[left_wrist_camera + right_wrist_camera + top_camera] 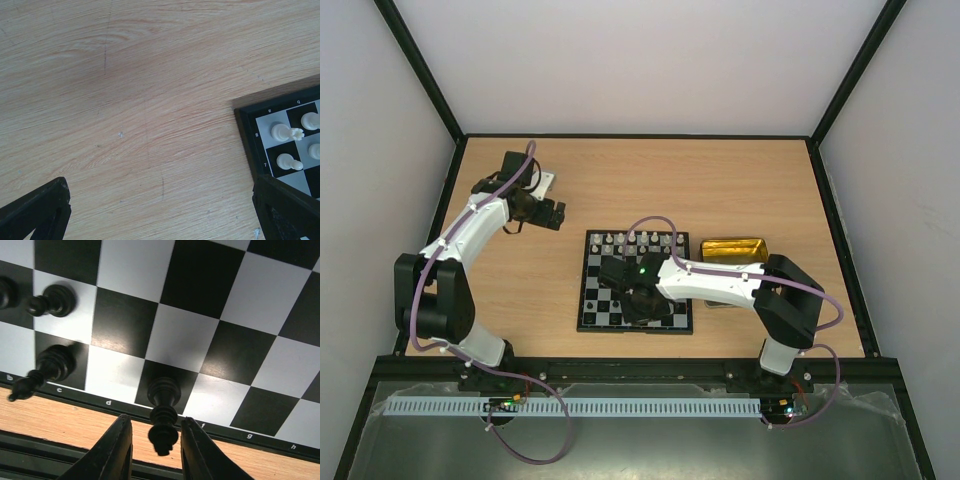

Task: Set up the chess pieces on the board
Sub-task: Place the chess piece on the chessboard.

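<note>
Two far rows of white pieces [630, 240] seen from above on the board [586, 290], mid-table; just beside its far right corner, a gold tray [733, 248], contents impossible to tell through glare and arm. Well apart toward the far left corner, the left gripper [550, 213]. From the left wrist: fingers spread wide over bare table [125, 100], holding nothing. From the right wrist: right gripper [155, 418] partly open astride an upright black piece [164, 395] on a near-edge square, apparently gripping nothing; more black pieces [55, 362] leftward. Best lifted straight up, fingers kept parted, to avoid tipping it.
</note>
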